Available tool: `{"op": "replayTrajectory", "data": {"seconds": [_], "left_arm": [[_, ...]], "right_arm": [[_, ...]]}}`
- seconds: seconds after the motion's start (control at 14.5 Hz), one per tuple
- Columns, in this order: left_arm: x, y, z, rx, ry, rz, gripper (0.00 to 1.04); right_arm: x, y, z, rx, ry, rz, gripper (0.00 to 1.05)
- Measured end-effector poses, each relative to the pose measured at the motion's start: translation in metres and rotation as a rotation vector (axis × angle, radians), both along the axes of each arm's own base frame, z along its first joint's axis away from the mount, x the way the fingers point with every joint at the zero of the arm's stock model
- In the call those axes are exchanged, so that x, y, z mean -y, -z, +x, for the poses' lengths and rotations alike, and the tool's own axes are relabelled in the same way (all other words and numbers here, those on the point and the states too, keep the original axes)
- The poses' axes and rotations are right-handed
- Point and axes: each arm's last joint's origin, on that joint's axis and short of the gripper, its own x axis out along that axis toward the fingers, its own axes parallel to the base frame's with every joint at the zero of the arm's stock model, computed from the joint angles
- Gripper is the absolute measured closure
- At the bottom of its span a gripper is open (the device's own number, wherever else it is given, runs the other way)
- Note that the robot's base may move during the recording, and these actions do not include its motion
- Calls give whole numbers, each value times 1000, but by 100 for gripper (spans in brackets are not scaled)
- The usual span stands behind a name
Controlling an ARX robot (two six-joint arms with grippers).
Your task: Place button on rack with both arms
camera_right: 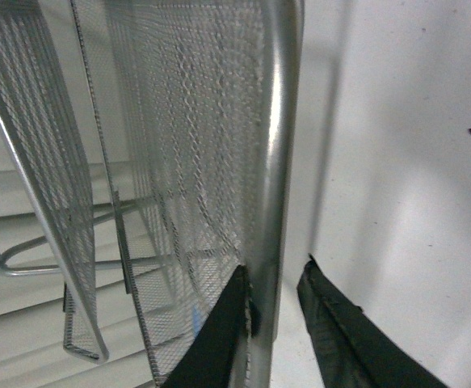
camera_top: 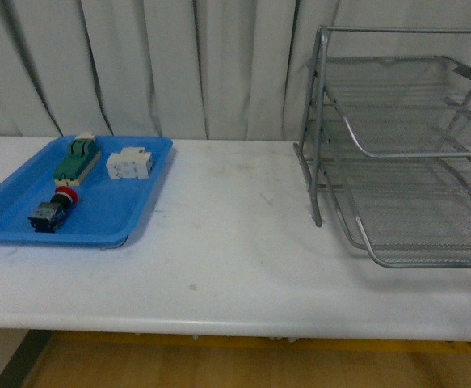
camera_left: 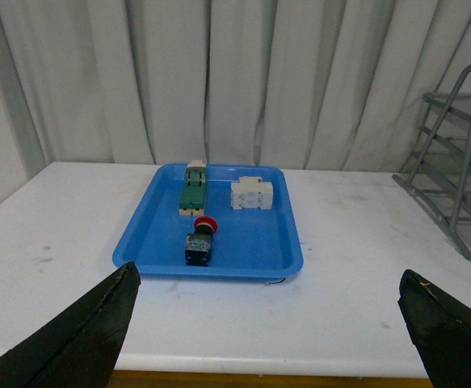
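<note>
Right wrist view: pincer (camera_right: 276, 273) ajar astride rack (camera_right: 277, 121)

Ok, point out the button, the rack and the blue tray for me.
button (camera_top: 65, 194), front view, red cap.
rack (camera_top: 413, 153), front view, middle tier's front rim.
blue tray (camera_top: 114, 206), front view, bare floor.

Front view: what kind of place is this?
Probably a lab test bench: a white table before a plain curtain, with a blue tray of small electrical parts and a wire rack.
</note>
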Motion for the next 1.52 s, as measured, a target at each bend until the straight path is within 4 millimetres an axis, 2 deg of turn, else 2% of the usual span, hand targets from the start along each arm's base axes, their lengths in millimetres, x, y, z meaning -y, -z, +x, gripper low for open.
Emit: {"op": "replayTrajectory", "data": {"seconds": [0.14,0.34,0.48,0.62,0.96,1.1,1.24,1.31,1.38,1.45,1.52], "left_arm": [[0,0,0,0,0,0,7],[0,0,0,0,0,0,7],[0,0,0,0,0,0,7],[0,0,0,0,0,0,7],[0,0,0,0,0,0,7],[0,0,0,0,0,0,7],[0,0,0,0,0,0,7],[0,0,0,0,0,0,7],[0,0,0,0,0,0,7],[0,0,0,0,0,0,7],[0,0,0,0,0,0,7]], "right_arm": [[1,0,-4,-14,-1,-14,57],[1,-13,-7,28,-5,-37,24],[0,-20,-16,39,-8,-41,4],[-1,-34,-27,78,-29,-46,7],[14,-100,-73,226,-58,-200,6],[33,-140,-92,354,-14,-352,6],[38,-158,-100,341,-76,-678,23],[29,-161,-105,340,-156,-966,37],[19,-157,-110,336,-201,-1213,52],[10,-147,-117,308,-246,-1364,69],[3,-141,-123,297,-263,-1431,83]]}}
